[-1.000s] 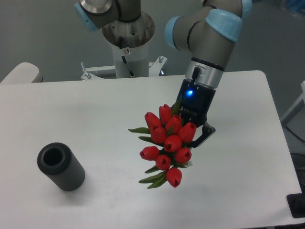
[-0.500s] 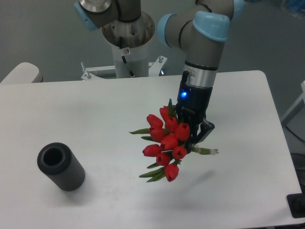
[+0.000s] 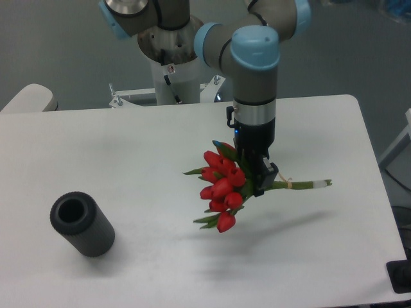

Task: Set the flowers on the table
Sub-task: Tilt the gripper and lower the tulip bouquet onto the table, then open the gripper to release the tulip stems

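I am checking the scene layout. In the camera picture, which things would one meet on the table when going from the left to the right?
Dark grey ribbed cylinder → red tulip heads of the flowers → gripper holding the bunch → stem ends with the pale band, all over the white table.

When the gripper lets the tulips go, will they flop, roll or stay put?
The flowers probably stay fairly stiff: the stems jut sideways from the gripper without sagging. Spreading leaves likely stop rolling on the table. The top-heavy head end may drop first.
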Controlling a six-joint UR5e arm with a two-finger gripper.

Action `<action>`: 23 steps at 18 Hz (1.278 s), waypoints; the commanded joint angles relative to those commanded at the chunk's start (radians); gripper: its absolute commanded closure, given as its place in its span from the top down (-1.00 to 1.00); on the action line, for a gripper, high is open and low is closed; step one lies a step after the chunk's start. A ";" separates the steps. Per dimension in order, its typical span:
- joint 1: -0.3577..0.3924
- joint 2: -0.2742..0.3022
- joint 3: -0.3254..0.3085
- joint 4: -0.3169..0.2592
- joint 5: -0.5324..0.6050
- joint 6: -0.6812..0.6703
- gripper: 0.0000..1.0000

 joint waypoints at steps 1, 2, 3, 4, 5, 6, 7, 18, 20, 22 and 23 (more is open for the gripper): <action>-0.003 0.002 -0.006 -0.003 0.027 0.000 -0.20; -0.005 0.002 -0.015 -0.005 0.046 0.000 -0.20; -0.017 0.000 -0.034 -0.003 0.070 0.000 -0.20; -0.031 0.000 -0.045 -0.003 0.104 0.000 -0.20; -0.044 -0.003 -0.054 -0.002 0.141 0.000 -0.20; -0.054 -0.003 -0.063 0.000 0.167 0.000 -0.20; -0.063 -0.008 -0.069 0.000 0.186 -0.002 -0.20; -0.080 -0.041 -0.180 0.002 0.190 -0.017 -0.20; -0.081 -0.049 -0.180 0.000 0.190 -0.014 -0.20; -0.081 -0.058 -0.186 0.000 0.189 -0.014 -0.20; -0.081 -0.063 -0.189 0.000 0.189 -0.015 -0.19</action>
